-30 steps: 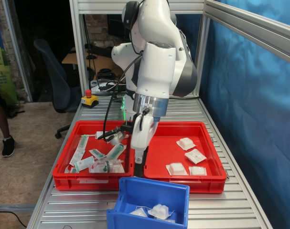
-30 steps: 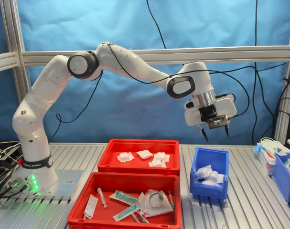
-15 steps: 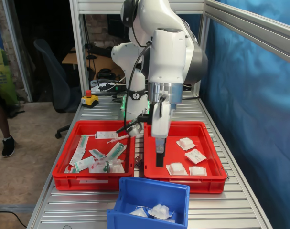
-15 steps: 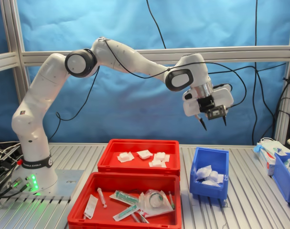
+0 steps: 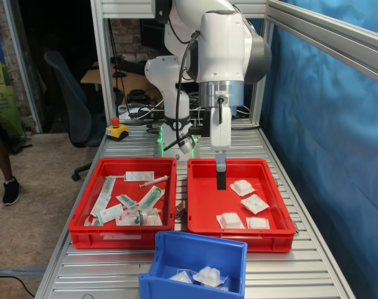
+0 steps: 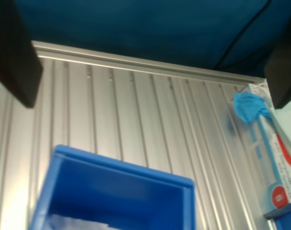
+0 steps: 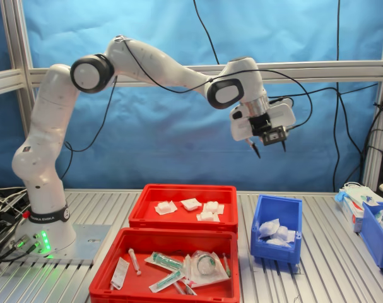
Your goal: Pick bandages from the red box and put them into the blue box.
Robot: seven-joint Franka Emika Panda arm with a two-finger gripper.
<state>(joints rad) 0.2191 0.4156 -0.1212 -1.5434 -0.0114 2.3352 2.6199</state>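
My gripper (image 7: 269,150) hangs high in the air, open and empty, tilted, above the space between the red box and the blue box. In the first exterior view the gripper (image 5: 220,182) shows edge-on over the red box (image 5: 238,239). Several white bandages (image 5: 242,187) lie in that red box (image 7: 185,188); the bandages (image 7: 188,204) sit along its middle. The blue box (image 7: 274,251) stands at the second exterior view's right and holds a few bandages (image 7: 276,231). In the wrist view both dark fingers (image 6: 13,57) frame the blue box (image 6: 121,184) below.
A second red crate (image 5: 120,237) of syringes and long packets (image 7: 172,262) stands beside the first. Another blue bin (image 7: 375,237) and a white carton (image 7: 352,202) sit at the second exterior view's right. Aluminium frame posts (image 5: 104,68) and a red stop button (image 5: 116,121) stand behind.
The gripper has risen and swung away from above the blue box towards the red box with bandages, staying open and empty. Nothing in the boxes moved.
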